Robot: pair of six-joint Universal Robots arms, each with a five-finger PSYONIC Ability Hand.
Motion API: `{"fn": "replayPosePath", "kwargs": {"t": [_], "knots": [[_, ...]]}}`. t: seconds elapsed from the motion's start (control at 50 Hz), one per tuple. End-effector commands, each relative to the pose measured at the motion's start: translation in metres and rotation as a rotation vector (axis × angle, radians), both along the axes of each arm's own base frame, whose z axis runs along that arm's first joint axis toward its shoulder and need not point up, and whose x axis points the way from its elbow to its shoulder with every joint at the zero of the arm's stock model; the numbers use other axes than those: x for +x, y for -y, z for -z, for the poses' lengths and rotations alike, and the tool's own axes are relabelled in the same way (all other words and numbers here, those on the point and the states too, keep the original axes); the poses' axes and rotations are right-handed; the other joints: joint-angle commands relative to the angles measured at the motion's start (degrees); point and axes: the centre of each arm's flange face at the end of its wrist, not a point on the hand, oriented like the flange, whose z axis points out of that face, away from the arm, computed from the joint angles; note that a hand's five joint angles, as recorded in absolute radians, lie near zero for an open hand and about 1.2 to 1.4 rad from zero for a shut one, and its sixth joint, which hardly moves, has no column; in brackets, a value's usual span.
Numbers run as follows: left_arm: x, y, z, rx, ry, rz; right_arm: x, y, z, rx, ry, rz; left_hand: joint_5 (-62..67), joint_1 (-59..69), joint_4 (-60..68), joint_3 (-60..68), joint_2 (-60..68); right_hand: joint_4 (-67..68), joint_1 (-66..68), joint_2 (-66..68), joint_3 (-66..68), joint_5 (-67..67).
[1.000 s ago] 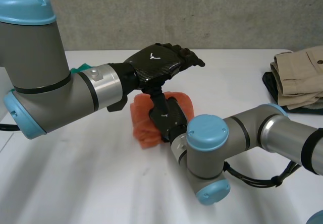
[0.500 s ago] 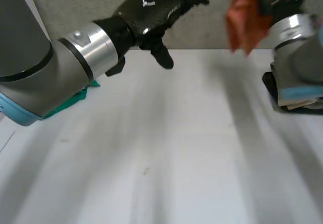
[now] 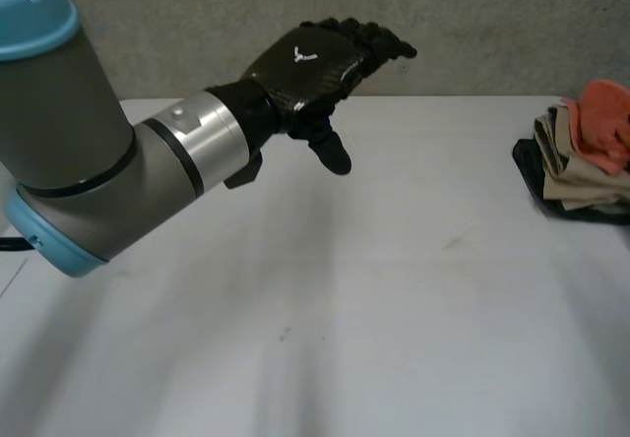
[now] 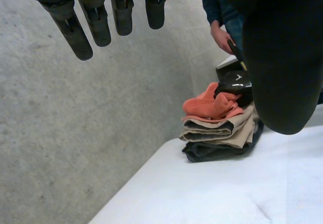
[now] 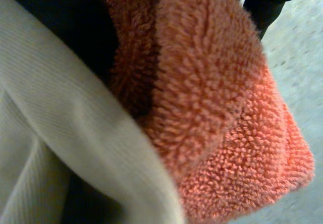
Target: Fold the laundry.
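Over the table [image 3: 394, 309], left hand [image 3: 310, 68] hovers, fingers straight.

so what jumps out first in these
The orange towel catches the eye, lying on top of the stack of folded clothes at the table's right edge, with the right hand against it. The left hand hangs open above the table, holding nothing.

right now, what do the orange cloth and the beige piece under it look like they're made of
Orange cloth: looks like terry or microfibre towelling, matte, with a fuzzy looped pile standing off it. Beige piece: seems a woven, cotton-like fabric, smooth and matte, with fine ribbed lines; the exact fibre is unclear.
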Motion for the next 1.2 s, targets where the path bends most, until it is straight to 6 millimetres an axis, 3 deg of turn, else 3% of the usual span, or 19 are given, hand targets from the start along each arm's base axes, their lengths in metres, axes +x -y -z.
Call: {"fn": "replayPosePath", "kwargs": {"t": [0.02,0.18,0.24,0.34,0.42,0.46,0.56,0.66,0.74,0.8,0.88,0.9,0.96,1.0,1.04,1.06,1.08,1.14,1.2], "knots": [[-0.002,-0.004,0.007,0.017,0.013,0.009,-0.023,-0.004,0.014,0.034,-0.029,-0.03,-2.1,-0.1,-0.9,-1.4,-1.2,11.7,24.6,16.0,13.6,15.9],[-0.001,-0.006,0.001,0.004,0.003,0.009,-0.022,-0.001,-0.019,-0.012,0.004,-0.067,-2.1,-0.1,-0.9,-1.4,-1.2,11.7,24.6,16.0,13.6,15.9],[-0.001,-0.007,0.001,0.006,0.003,0.011,-0.022,-0.003,-0.031,-0.015,0.046,-0.065,-2.1,-0.1,-0.9,-1.4,-1.2,-58.3,-45.4,-54.0,-56.4,-54.1],[-0.003,-0.014,-0.002,0.003,-0.001,0.021,-0.025,-0.012,-0.052,0.012,0.137,-0.04,-2.1,-0.1,-0.9,-1.4,-1.2,-58.3,-45.4,-54.0,-56.4,-54.1],[-0.004,-0.017,-0.003,0.003,-0.003,0.026,-0.027,-0.03,-0.084,0.085,0.22,0.012,-2.1,-0.1,-0.9,-1.4,-1.2,-58.3,-45.4,-54.0,-56.4,-54.1],[-0.004,-0.019,-0.005,0.001,-0.006,0.028,-0.045,-0.044,-0.109,0.107,0.243,0.1,-2.1,-0.1,-0.9,-1.4,-1.2,-58.3,-45.4,-54.0,-56.4,-54.1],[-0.003,-0.021,-0.008,-0.004,-0.011,0.028,-0.082,-0.071,-0.132,0.177,0.269,0.322,-2.1,-0.1,-0.9,-1.4,-1.2,-58.3,-45.4,-54.0,-56.4,-54.1],[-0.002,-0.023,-0.014,-0.015,-0.022,0.03,-0.131,-0.097,-0.15,0.213,0.063,0.592,-2.1,-0.1,-0.9,-1.4,-1.2,-58.3,-45.4,-54.0,-56.4,-54.1],[-0.002,-0.024,-0.02,-0.028,-0.034,0.032,-0.168,-0.105,-0.171,0.14,-0.115,0.821,-2.3,-0.2,-1.1,-1.6,-1.4,-58.3,-45.4,-54.0,-56.4,-54.1],[-0.002,-0.022,-0.032,-0.048,-0.065,0.023,-0.172,-0.101,-0.186,0.04,-0.153,0.892,-2.4,-0.4,-1.2,-1.7,-1.6,-58.3,-45.4,-54.0,-56.4,-54.1],[0.004,-0.011,-0.066,-0.084,-0.172,-0.07,-0.115,-0.09,-0.22,-0.164,-0.156,0.771,-2.3,-0.2,-1.1,-1.6,-1.4,-58.3,-45.4,-54.0,-56.4,-54.1],[0.007,-0.008,-0.074,-0.088,-0.196,-0.1,-0.09,-0.091,-0.231,-0.227,-0.139,0.71,-2.4,-0.4,-1.2,-1.7,-1.6,-58.3,-45.4,-54.0,-56.4,-54.1],[0.022,0.008,-0.101,-0.125,-0.287,-0.245,-0.048,-0.096,-0.24,-0.312,-0.095,0.591,-2.4,-0.4,-1.2,-1.7,-1.6,-58.3,-45.4,-54.0,-56.4,-54.1],[0.038,0.025,-0.111,-0.143,-0.315,-0.37,-0.002,-0.107,-0.248,-0.388,-0.05,0.435,-2.4,-0.4,-1.2,-1.7,-1.6,-58.3,-45.4,-54.0,-56.4,-54.1],[0.054,0.04,-0.11,-0.143,-0.302,-0.464,0.032,-0.117,-0.247,-0.413,-0.023,0.314,-2.4,-0.4,-1.2,-1.7,-1.6,-58.3,-45.4,-54.0,-56.4,-54.1],[0.063,0.048,-0.108,-0.145,-0.288,-0.513,0.064,-0.129,-0.242,-0.417,0.004,0.198,-2.4,-0.4,-1.2,-1.7,-1.6,-58.3,-45.4,-54.0,-56.4,-54.1],[0.084,0.064,-0.104,-0.158,-0.234,-0.621,0.076,-0.133,-0.238,-0.408,0.012,0.156,-2.4,-0.4,-1.2,-1.7,-1.6,-58.3,-45.4,-54.0,-56.4,-54.1],[0.109,0.084,-0.09,-0.172,-0.107,-0.752,0.123,-0.155,-0.208,-0.309,0.026,-0.002,-2.8,-0.8,-1.6,-2.1,-2.0,-58.3,-45.4,-54.0,-56.4,-54.1],[0.139,0.11,-0.053,-0.189,0.141,-0.897,0.15,-0.172,-0.184,-0.218,0.03,-0.084,-2.8,-0.8,-1.6,-2.1,-2.0,-58.3,-45.4,-54.0,-56.4,-54.1]]}}
